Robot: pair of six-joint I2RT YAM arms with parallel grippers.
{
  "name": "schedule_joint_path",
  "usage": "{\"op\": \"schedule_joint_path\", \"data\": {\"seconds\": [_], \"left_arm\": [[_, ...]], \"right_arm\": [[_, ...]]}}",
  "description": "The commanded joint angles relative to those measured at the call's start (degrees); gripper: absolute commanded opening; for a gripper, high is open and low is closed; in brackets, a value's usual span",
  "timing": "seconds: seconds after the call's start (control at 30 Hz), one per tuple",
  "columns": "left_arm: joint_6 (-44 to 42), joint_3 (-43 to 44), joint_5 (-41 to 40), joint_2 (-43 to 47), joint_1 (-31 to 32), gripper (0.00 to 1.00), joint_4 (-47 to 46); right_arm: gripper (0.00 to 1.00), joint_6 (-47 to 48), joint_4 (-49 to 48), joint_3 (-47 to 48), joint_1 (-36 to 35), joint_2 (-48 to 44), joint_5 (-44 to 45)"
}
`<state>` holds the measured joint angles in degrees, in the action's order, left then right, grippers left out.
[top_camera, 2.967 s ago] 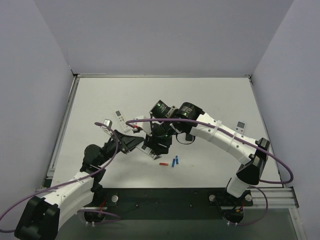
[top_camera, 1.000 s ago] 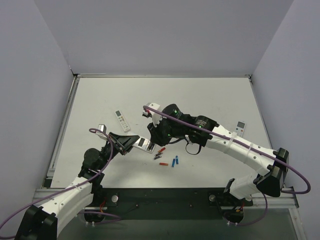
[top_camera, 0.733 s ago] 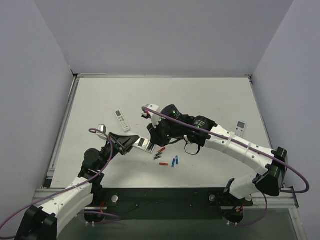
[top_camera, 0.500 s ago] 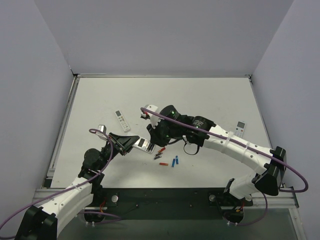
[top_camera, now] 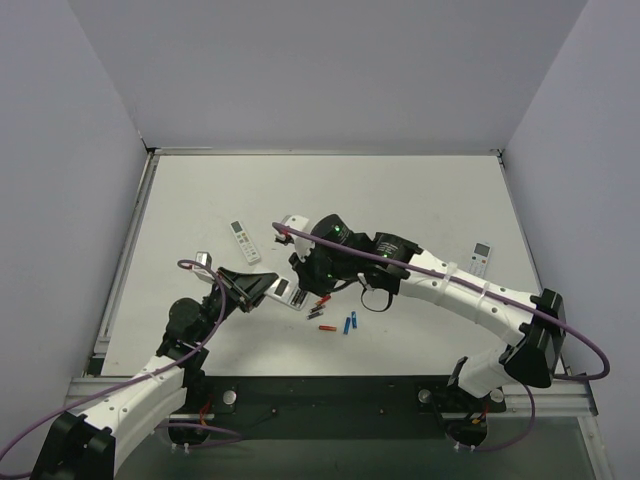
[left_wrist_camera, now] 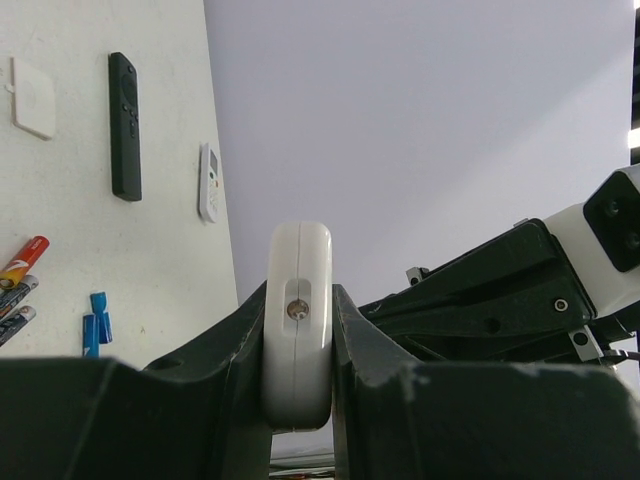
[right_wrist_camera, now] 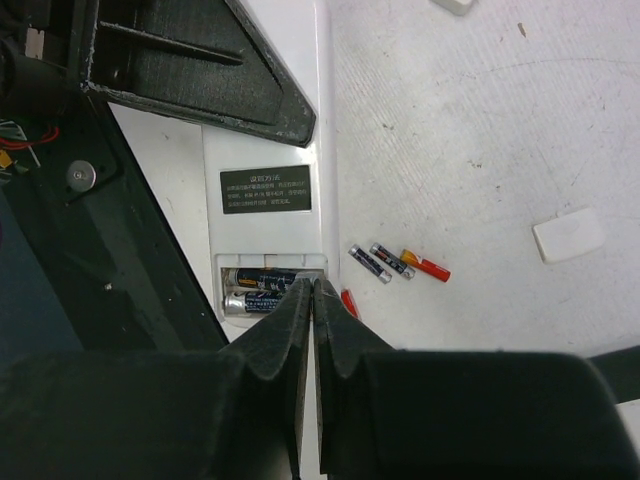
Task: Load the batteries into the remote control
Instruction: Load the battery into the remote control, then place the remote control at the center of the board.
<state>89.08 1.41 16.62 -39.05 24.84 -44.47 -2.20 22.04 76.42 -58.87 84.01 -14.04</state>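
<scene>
White short remote control (right_wrist_camera: 265,232), clamped in left jaws, seemingly holds two dark cylindrical batteries (right_wrist_camera: 255,291); right jaws closed, empty, above them; cover unfitted.

Remote control (right_wrist_camera: 262,225): white, plain back facing up, dark label rectangle at mid-body, battery bay open at one end. Held by its front and back faces in the left gripper (left_wrist_camera: 298,330). Two dark batteries (right_wrist_camera: 262,290) lie side by side in the bay. Loose beside it: dark grey pair (right_wrist_camera: 365,262), orange-red cell (right_wrist_camera: 425,267), red cell (top_camera: 327,327), blue pair (top_camera: 349,323)
</scene>
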Motion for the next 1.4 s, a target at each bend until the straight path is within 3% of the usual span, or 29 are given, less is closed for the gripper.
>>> {"op": "schedule_joint_path", "data": {"seconds": [0.0,0.23,0.53,0.7,0.8,1.0,1.1,1.23,1.37], "left_arm": [[1.45,0.96,-2.03,1.69,0.3,0.0,-9.49],[0.92,0.88,-2.56,1.96,0.3,0.0,-11.34],[0.48,0.79,-2.56,3.18,0.3,0.0,-12.22],[-1.09,0.79,-2.39,3.8,0.3,0.0,-10.38],[-5.29,1.05,-1.86,3.98,0.3,0.0,-5.47],[-16.73,1.23,-3.96,3.37,0.21,0.0,10.8],[-17.88,-0.61,-5.37,1.79,0.21,0.0,10.81],[-18.94,-1.41,-6.43,-0.85,0.21,0.0,9.24],[-20.17,-2.9,-7.57,-2.61,0.12,0.0,9.31]], "right_arm": [[0.0,1.23,2.48,-1.19,-1.95,2.04,0.86],[0.0,1.67,3.71,-1.01,-4.06,4.15,3.32],[0.0,1.76,5.11,0.31,-7.04,7.22,13.87],[0.05,1.76,5.55,0.57,-8.28,8.02,17.3],[0.12,1.85,5.12,1.8,-8.19,6.79,15.98],[0.35,1.76,4.41,5.75,-7.23,2.22,14.57],[0.46,3.51,3.97,5.06,-4.51,-0.24,10.71],[0.65,5.7,1.78,0.49,4.44,-2.88,3.24],[0.8,12.46,0.19,-4.17,10.61,-2.37,-0.8]]}}
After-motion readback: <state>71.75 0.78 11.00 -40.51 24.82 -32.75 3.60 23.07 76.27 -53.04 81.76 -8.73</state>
